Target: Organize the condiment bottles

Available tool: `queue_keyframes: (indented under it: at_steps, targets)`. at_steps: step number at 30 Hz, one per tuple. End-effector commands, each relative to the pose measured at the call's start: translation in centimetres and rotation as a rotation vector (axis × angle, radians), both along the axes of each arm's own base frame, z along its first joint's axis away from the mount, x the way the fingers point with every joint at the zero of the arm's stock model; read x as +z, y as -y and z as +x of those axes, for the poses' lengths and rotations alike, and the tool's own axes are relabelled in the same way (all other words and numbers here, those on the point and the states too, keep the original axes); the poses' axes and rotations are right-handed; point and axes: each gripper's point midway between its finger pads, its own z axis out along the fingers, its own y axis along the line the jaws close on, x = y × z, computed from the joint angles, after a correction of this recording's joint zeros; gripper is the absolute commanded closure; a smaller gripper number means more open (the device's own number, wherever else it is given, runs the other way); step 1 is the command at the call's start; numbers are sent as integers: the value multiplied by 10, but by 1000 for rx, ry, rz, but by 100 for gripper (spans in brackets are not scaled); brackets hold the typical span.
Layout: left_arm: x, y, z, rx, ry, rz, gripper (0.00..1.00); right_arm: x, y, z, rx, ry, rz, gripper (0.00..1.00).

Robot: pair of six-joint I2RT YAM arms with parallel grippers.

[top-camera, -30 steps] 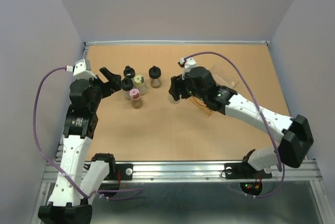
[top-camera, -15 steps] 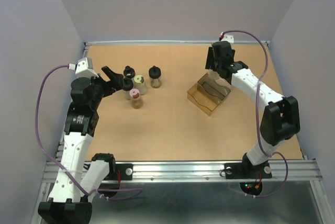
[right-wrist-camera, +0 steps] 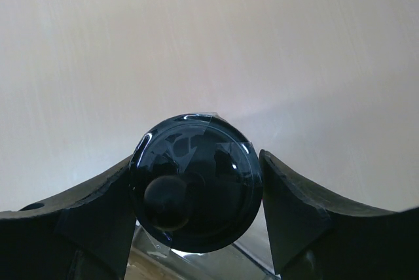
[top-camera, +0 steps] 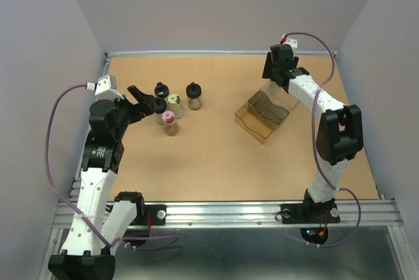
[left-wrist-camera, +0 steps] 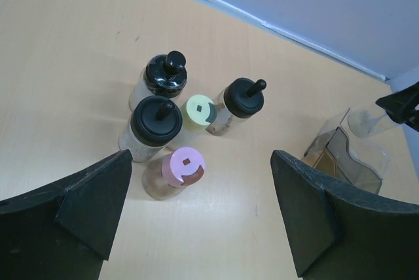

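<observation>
Five condiment bottles stand in a cluster at the left: black caps [top-camera: 161, 89] [top-camera: 159, 105] [top-camera: 193, 91], a yellow-green cap [top-camera: 174, 100] and a pink cap [top-camera: 168, 118]. My left gripper [top-camera: 144, 97] hovers just left of them, open; in its wrist view the jaws [left-wrist-camera: 201, 156] stand wide with the pink-capped bottle [left-wrist-camera: 182, 165] below and between them. My right gripper [top-camera: 277, 69] is at the far right, by the back corner of the amber box [top-camera: 262, 118]. It is shut on a black-capped bottle [right-wrist-camera: 195, 188], held over the box's clear rim [right-wrist-camera: 196, 263].
The amber-tinted clear box [left-wrist-camera: 347, 156] stands right of centre, at an angle to the table edges. The back wall edge [top-camera: 222, 52] runs close behind my right gripper. Bare tan tabletop [top-camera: 209, 162] lies between the bottle cluster and the box.
My right arm has swung from the table's middle to the far right with the black-capped bottle, ending by the box's back corner. The left gripper has barely shifted.
</observation>
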Motion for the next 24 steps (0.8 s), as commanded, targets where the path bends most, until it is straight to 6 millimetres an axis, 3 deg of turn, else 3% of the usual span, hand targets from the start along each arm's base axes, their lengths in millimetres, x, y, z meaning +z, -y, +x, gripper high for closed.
queue_keyframes:
  at_steps: [1, 13, 19, 24]
  targets:
    - [11, 1, -2, -10, 50, 4, 2, 35, -1, 26, -8, 113, 41, 100]
    - [18, 0, 1, -4, 53, 17, 2, 19, -6, 15, 7, 80, 87, 99]
    - [15, 0, 4, -8, 45, 18, 2, -20, -13, 20, 34, 8, 88, 99]
    - [16, -2, 3, 2, 45, 29, 2, -44, -16, 19, 31, -23, 107, 90]
